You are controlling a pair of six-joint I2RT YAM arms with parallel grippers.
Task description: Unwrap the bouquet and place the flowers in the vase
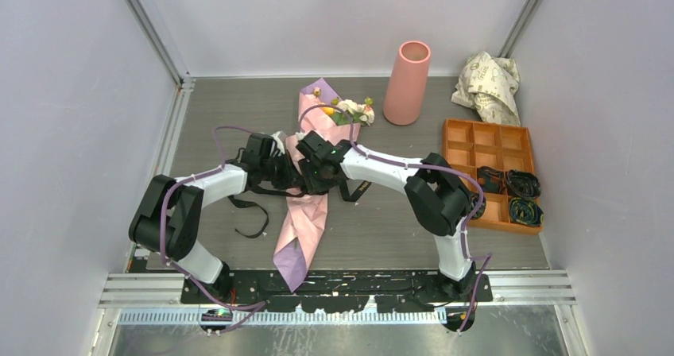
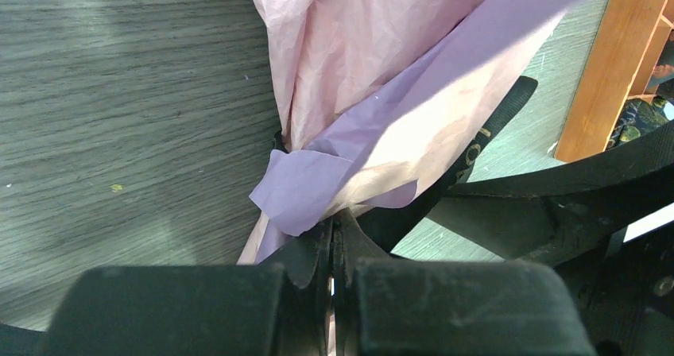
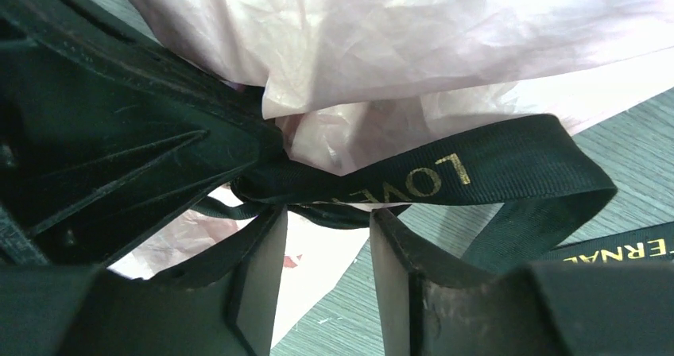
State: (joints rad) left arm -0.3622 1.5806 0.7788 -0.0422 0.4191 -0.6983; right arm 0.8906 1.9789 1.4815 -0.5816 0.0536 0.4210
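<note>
A: Step: untying. The bouquet (image 1: 306, 189) lies on the tabletop (image 1: 238, 110), flowers (image 1: 350, 110) toward the vase (image 1: 406, 82), black ribbon (image 3: 445, 173) tied
B: Claws?
A: Shut: left claw (image 2: 333, 227), beside the wrap. Parted: right claw (image 3: 327, 217), astride the knot (image 3: 262, 183). Next, likely: pinch a tail, pull away from the vase
B: Views?
A: Right wrist only: knot. Top only: vase

You see the whole counter (image 1: 381, 237) from above, behind the arms; both wrist views sit tight on the bouquet (image 2: 373, 54) at its tied waist.
</note>
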